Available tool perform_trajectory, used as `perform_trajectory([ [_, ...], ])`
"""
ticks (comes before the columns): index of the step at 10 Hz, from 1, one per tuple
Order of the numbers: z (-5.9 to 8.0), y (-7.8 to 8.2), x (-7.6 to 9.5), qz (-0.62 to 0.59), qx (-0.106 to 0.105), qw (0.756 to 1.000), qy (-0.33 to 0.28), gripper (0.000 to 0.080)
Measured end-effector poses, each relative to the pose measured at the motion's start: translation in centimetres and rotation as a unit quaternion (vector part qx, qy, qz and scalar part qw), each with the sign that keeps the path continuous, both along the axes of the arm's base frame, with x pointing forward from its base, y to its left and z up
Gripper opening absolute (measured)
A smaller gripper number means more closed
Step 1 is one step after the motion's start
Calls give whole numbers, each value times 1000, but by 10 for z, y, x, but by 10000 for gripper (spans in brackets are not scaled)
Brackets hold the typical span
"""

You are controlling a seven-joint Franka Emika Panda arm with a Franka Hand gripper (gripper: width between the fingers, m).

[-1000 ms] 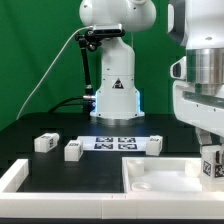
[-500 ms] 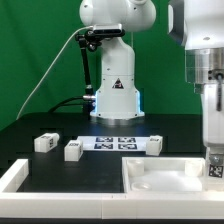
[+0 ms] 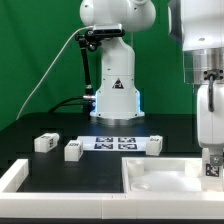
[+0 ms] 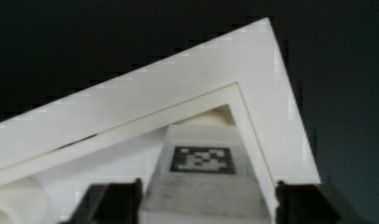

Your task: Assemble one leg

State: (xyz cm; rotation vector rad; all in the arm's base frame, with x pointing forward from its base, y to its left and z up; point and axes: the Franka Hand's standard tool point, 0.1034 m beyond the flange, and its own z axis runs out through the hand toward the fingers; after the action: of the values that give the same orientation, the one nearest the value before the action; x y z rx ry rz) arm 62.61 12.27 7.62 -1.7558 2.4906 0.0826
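My gripper is at the exterior view's right edge, shut on a leg, a small white block with a marker tag. It holds the leg upright on the near right corner of the large white panel. In the wrist view the leg stands between my two dark fingers, tag facing the camera, seated at the panel's corner. Three more legs lie on the black table: two to the left and one right of the middle.
The marker board lies flat behind the panel, in front of the white robot base. A white raised rim runs along the front left. A green wall is behind.
My wrist has turned about its vertical axis since a second ago, with the leg in it. The leg has stayed in place at the panel's corner. The loose legs have not moved.
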Motion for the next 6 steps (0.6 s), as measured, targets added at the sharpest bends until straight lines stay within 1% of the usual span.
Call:
perform_trajectory([
  [1, 0, 0, 0, 14, -1, 1000, -1, 498],
  [2, 0, 0, 0, 32, -1, 999, -3, 498],
  [3, 0, -1, 0, 68, -4, 998, -6, 627],
  [4, 1, -1, 0, 158, -8, 987, -13, 643],
  [6, 0, 3, -3, 258, -10, 966, -11, 648],
])
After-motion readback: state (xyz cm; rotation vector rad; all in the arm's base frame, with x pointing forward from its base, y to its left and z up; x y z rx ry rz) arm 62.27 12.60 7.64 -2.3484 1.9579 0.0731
